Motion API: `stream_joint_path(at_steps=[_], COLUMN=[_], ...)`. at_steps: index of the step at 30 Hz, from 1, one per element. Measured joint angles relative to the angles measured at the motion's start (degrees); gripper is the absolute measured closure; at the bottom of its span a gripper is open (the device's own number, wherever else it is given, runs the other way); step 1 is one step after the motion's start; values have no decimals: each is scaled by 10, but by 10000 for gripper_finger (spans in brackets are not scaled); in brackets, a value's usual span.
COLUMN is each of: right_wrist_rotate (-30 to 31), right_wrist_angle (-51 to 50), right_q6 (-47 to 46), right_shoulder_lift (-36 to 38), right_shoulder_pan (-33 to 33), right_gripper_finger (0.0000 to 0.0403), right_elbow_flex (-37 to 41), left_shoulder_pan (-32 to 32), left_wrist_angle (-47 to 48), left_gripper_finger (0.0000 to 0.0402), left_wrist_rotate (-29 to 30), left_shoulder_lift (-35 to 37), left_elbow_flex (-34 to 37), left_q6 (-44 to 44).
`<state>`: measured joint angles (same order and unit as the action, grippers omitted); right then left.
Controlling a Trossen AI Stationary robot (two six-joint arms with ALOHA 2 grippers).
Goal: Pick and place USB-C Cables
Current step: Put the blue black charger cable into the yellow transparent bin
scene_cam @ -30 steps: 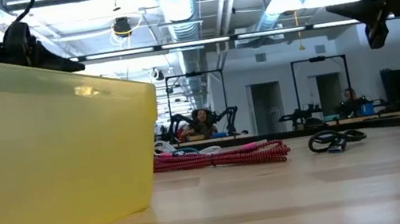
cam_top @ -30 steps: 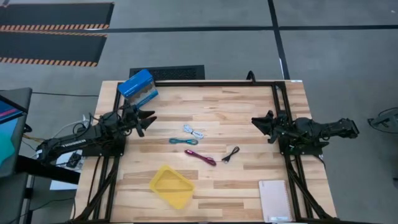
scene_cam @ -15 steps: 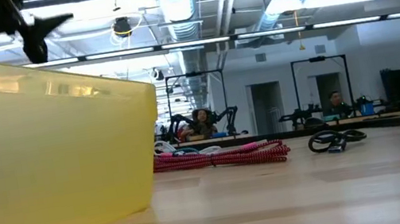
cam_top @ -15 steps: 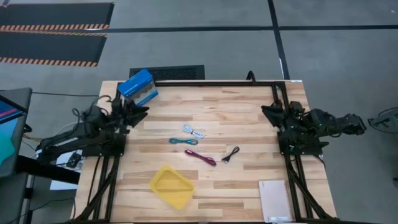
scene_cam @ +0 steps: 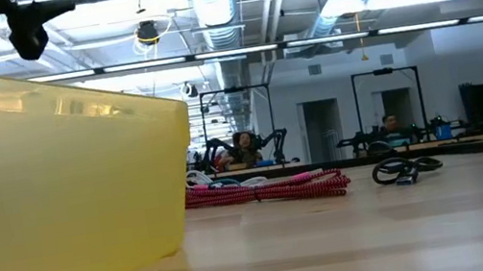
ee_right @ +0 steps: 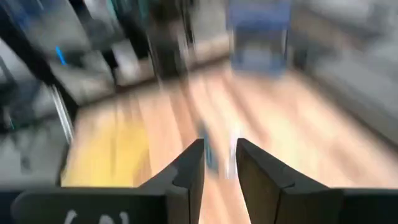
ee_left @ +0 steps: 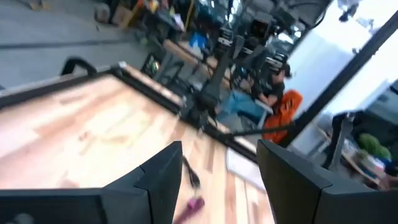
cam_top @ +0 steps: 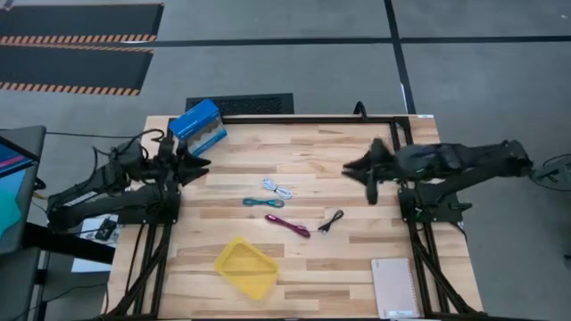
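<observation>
Four small cable bundles lie on the wooden table near its middle: white-blue (cam_top: 277,188), teal-green (cam_top: 263,202), magenta-red (cam_top: 287,225) (scene_cam: 264,188) and black (cam_top: 331,221) (scene_cam: 405,169). My left gripper (cam_top: 196,165) (ee_left: 217,155) is open and hovers near the table's left edge, well left of the cables. My right gripper (cam_top: 355,171) (ee_right: 219,146) is open and hangs in the air over the table's right half, to the right of and beyond the cables. Neither gripper touches anything.
A flat yellow tray (cam_top: 246,266) (scene_cam: 55,184) lies toward the near edge, left of centre. A blue box (cam_top: 198,126) stands at the far left corner. A notebook (cam_top: 394,287) rests at the near right corner. Bare wood shows between the cables and the far edge.
My right gripper first drew back toward the right edge, then swung out over the table toward the cables, rising out of the low view. My left gripper pulled back toward the table's left edge and rose. The cables have not moved.
</observation>
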<state>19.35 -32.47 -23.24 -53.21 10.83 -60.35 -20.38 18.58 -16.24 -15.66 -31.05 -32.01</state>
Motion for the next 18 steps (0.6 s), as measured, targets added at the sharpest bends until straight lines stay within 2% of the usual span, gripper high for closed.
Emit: stream_joint_path(at_steps=[3,7,14,18], right_wrist_rotate=[-20,-47,-63,-69], right_wrist_angle=[-101,-146,-114,-115], right_q6=[-51,-63,32,74], right_shoulder_lift=[-59,-138,-288,-365], right_shoulder_pan=[15,39,84,101], right_gripper_finger=[284,284,280,252], right_elbow_flex=[-16,-4,-3,-4], left_shoulder_pan=[0,0,0,0], left_wrist_angle=[31,67,78,78], left_gripper_finger=[205,205,205,205], left_wrist_rotate=[-5,9,17,31], left_shoulder_lift=[0,0,0,0], left_elbow_flex=[1,1,1,1], left_q6=[0,0,14,23])
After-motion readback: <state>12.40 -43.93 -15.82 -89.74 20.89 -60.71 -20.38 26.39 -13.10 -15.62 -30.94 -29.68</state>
